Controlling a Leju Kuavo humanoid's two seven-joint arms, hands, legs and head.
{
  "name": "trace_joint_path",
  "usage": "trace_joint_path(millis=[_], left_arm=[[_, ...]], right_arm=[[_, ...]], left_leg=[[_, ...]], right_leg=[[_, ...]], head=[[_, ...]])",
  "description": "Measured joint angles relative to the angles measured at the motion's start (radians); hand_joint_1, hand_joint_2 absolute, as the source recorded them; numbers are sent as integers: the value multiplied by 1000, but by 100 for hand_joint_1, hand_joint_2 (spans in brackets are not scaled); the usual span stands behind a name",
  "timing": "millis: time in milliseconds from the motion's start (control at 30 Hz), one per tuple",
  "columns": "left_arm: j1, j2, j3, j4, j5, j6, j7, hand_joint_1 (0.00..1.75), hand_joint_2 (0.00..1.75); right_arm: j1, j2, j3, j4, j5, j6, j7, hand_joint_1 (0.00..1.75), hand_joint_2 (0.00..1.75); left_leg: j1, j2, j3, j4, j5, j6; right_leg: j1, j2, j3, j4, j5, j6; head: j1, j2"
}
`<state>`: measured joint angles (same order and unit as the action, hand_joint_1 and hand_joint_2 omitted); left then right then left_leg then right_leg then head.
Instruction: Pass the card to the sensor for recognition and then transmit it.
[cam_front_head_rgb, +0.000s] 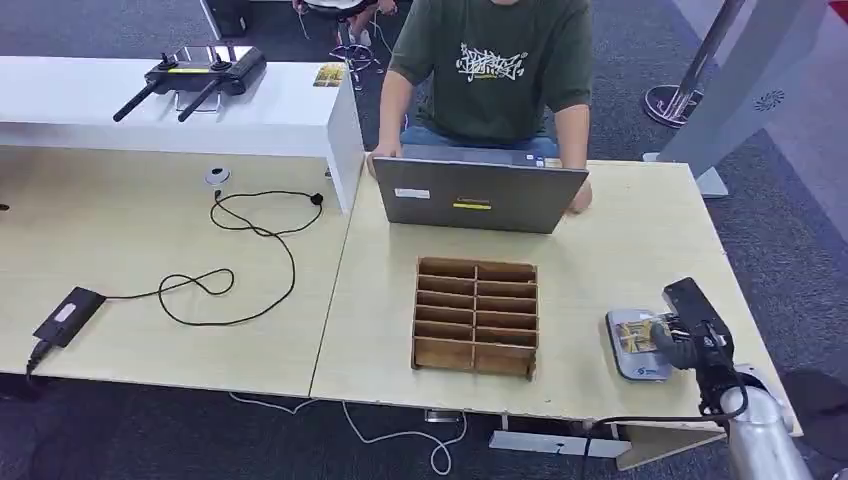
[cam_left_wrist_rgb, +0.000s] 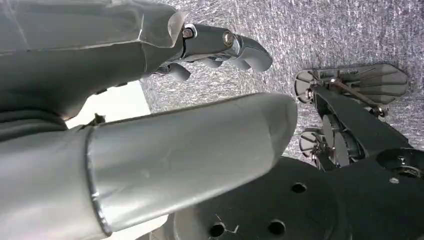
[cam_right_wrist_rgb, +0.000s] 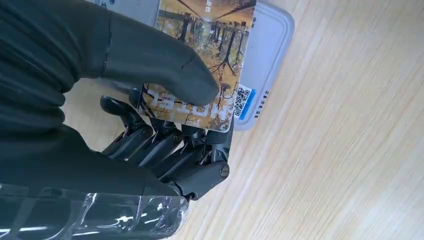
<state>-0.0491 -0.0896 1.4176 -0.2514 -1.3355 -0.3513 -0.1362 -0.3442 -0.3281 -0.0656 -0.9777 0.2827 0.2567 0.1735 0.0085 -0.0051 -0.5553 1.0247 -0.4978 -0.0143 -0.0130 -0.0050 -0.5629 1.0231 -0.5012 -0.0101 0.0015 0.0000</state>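
Observation:
A card (cam_right_wrist_rgb: 212, 55) printed with a yellow tree scene lies over the grey sensor pad (cam_right_wrist_rgb: 267, 50), pinched between my right hand's (cam_right_wrist_rgb: 165, 115) thumb on top and dark fingers underneath. In the head view the right hand (cam_front_head_rgb: 690, 335) holds the card (cam_front_head_rgb: 637, 333) above the sensor pad (cam_front_head_rgb: 640, 368) near the table's front right edge. My left hand (cam_left_wrist_rgb: 215, 50) hangs beside the body over grey carpet, its fingers open with nothing in them.
A wooden slotted box (cam_front_head_rgb: 476, 316) stands mid-table, left of the sensor. Behind it a person works at a grey laptop (cam_front_head_rgb: 478, 195). A black cable (cam_front_head_rgb: 240, 270) and a black adapter (cam_front_head_rgb: 68, 315) lie on the left table; a controller (cam_front_head_rgb: 200, 72) rests on the white bench.

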Motion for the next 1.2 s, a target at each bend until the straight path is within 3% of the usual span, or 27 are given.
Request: trace_joint_path(millis=[167,400,600,700,800,900,1067,1200], left_arm=[[1,-5,6,0,18,0,-11,0,0],[4,-12,18,0,19,0,-19,0,0],[4,-16,23,0,22,0,-20,0,0],[3,-19,23,0,22,0,-21,0,0],[3,-23,23,-1,21,0,-23,0,0],[1,-29,23,-2,15,0,-26,0,0],[-4,-39,23,-10,-5,0,-31,0,0],[-7,-42,23,-11,-15,0,-32,0,0]], right_arm=[[23,6,0,-52,-42,-29,-88,175,175],[84,14,0,-235,-71,-41,-98,175,175],[91,18,0,-318,-54,-43,-123,175,175],[92,24,3,-349,23,-112,-144,175,175],[94,34,14,-383,198,-254,-144,175,175],[94,49,35,-422,494,-411,-95,175,175],[93,88,62,-486,907,-586,-34,175,175],[90,111,79,-510,1101,-688,-18,175,175]], left_leg=[[0,-1,0,0,0,0],[0,-1,-1,0,0,0],[0,-1,-1,0,0,0],[0,-1,-1,0,0,0],[0,-1,-1,0,0,0],[0,-1,-1,0,0,0],[0,-1,-1,0,0,0],[0,-1,-1,0,0,0]], right_leg=[[0,-1,0,0,0,0],[0,-1,-1,0,0,0],[0,-1,-1,0,0,0],[0,-1,-1,0,0,0],[0,-1,-1,0,0,0],[0,-1,-1,0,0,0],[0,-1,-1,0,0,0],[0,-1,-1,0,0,0]], head=[[0,0],[0,0],[0,0],[0,0],[0,0],[0,0],[0,0],[0,0]])
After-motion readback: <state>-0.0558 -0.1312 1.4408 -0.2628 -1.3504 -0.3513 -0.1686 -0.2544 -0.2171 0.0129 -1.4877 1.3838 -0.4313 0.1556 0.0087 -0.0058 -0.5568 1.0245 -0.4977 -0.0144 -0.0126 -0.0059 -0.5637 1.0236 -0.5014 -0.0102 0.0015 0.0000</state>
